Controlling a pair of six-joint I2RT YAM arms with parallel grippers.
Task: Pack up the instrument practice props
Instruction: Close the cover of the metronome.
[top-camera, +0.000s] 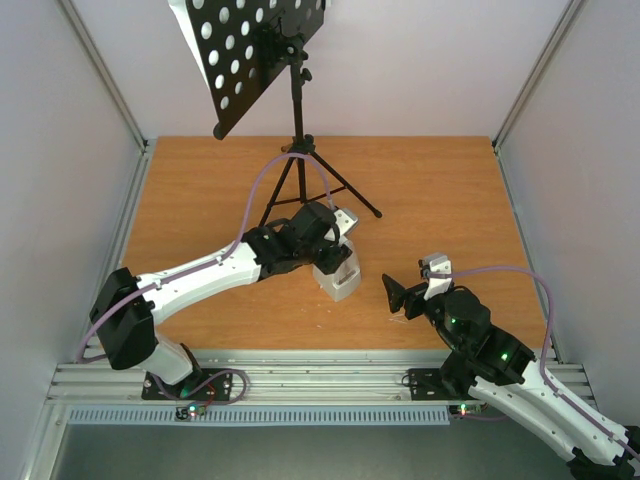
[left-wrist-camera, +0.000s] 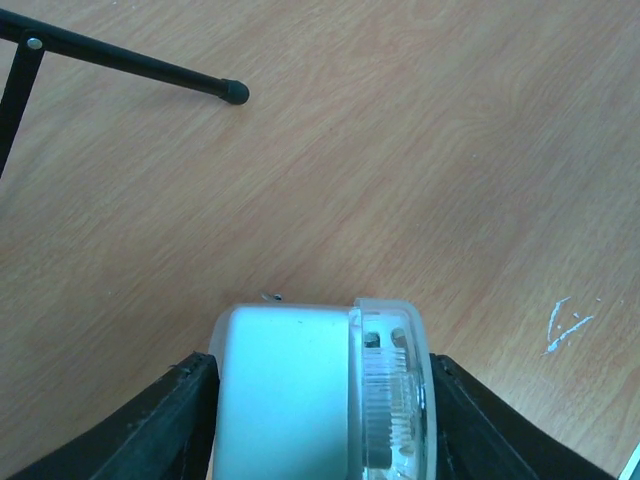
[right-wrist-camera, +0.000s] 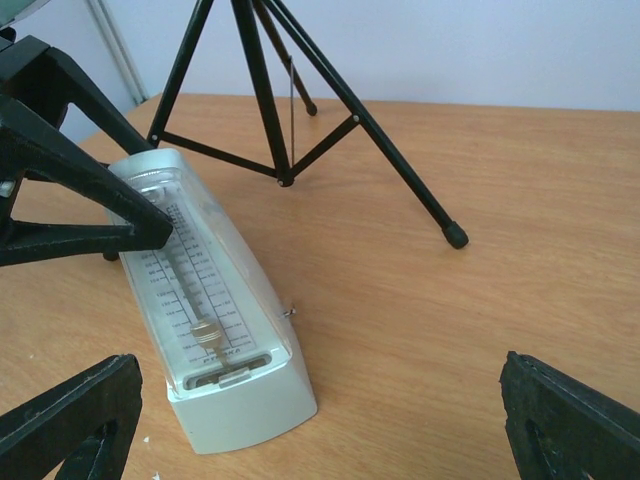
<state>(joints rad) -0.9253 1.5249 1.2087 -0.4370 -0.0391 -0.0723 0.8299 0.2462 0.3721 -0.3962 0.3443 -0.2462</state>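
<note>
The left fingers (left-wrist-camera: 160, 430) clasp the metronome (top-camera: 338, 277) standing on the bench (top-camera: 440, 190) by the music stand (top-camera: 296, 100), the right fingers (right-wrist-camera: 60, 420) spread empty, so a skewed lift could tip it against a tripod leg.

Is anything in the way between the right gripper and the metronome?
Nothing lies between them: only bare table separates the open right gripper from the metronome. The left gripper clamps the metronome's top, so that end is taken. The music stand stands farther back, off the path.
</note>
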